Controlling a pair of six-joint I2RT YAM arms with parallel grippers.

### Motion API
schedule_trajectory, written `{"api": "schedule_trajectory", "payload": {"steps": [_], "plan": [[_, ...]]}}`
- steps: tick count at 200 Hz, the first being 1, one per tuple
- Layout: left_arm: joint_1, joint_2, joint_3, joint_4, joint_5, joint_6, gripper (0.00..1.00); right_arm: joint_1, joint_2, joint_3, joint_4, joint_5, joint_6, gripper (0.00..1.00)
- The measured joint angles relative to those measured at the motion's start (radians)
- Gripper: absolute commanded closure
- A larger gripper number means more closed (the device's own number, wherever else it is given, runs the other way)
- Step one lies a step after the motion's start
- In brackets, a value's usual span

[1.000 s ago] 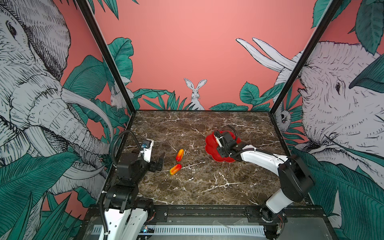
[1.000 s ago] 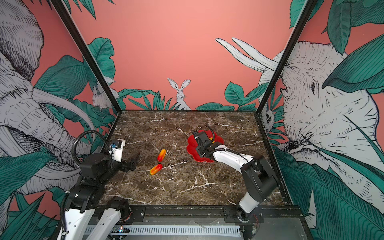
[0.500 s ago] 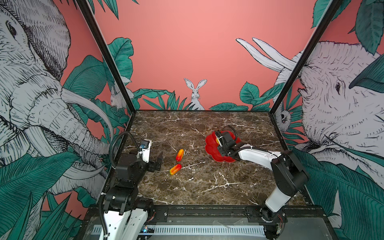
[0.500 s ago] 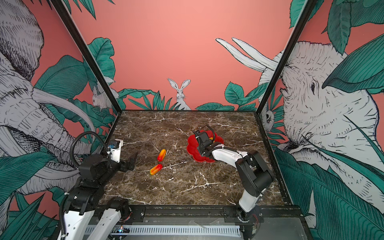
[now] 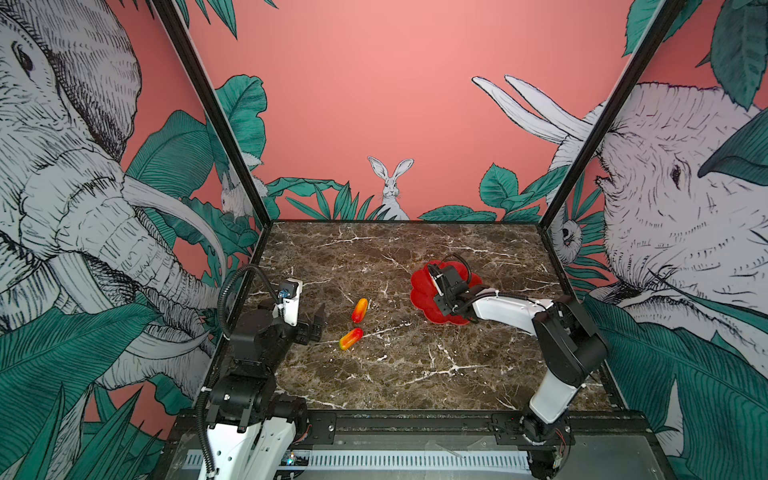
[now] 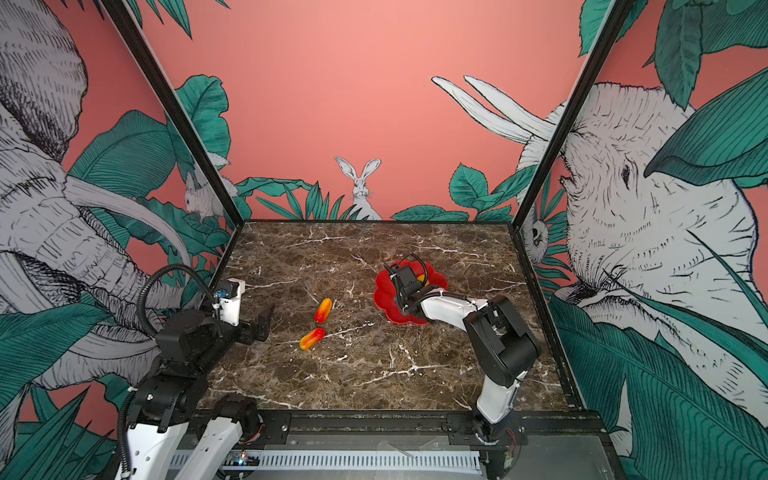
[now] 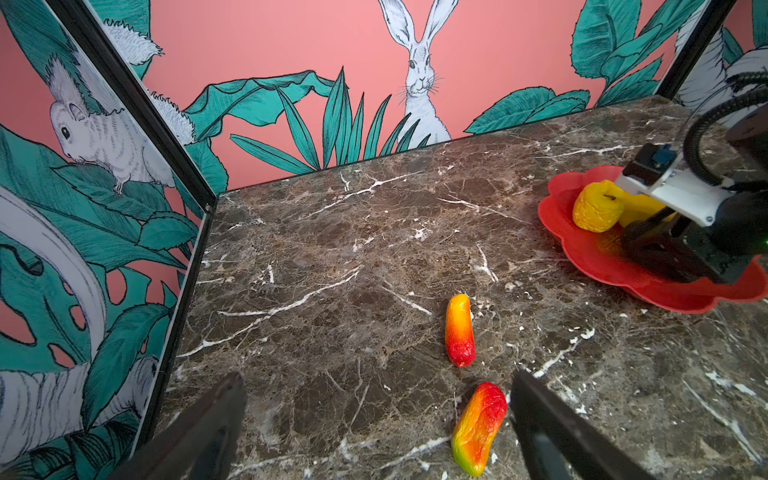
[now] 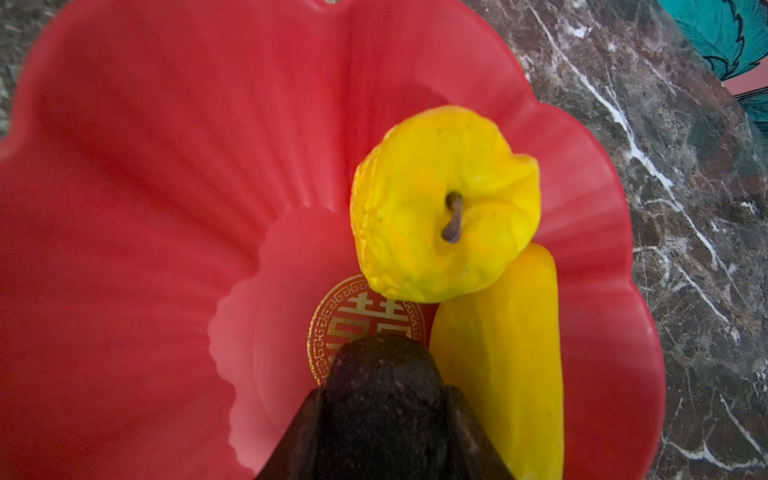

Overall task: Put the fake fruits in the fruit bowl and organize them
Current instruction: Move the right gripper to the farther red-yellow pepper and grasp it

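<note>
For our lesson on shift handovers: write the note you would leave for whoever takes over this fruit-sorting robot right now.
Left gripper: open, raised, well to the left of the nearer red-orange fruit, not gripping it.
Right gripper: shut on the black fruit, over the bowl.
Done: round yellow fruit and long yellow fruit lie touching in the bowl.
Left: set the black fruit down, then fetch the nearer and the farther red-orange fruit from the table.
</note>
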State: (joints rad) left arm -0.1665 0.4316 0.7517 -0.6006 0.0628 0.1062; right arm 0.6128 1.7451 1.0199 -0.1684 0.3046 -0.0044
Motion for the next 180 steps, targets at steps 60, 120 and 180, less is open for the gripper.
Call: {"api": "schedule_trajectory", "payload": {"steps": [60,120,180], "plan": [[0.0,0.0,0.0,0.0,0.002,0.0,0.0,0.004,-0.141,0.03,-0.105,-0.043,-0.027,0.11],[0.0,-0.003,0.0,0.0,0.008,0.0,0.0,0.126,-0.252,0.132,-0.16,-0.221,-0.035,0.0],[0.0,-0.016,0.0,0.0,0.008,0.0,0.0,0.328,0.121,0.404,-0.121,-0.346,0.113,0.0]]}}
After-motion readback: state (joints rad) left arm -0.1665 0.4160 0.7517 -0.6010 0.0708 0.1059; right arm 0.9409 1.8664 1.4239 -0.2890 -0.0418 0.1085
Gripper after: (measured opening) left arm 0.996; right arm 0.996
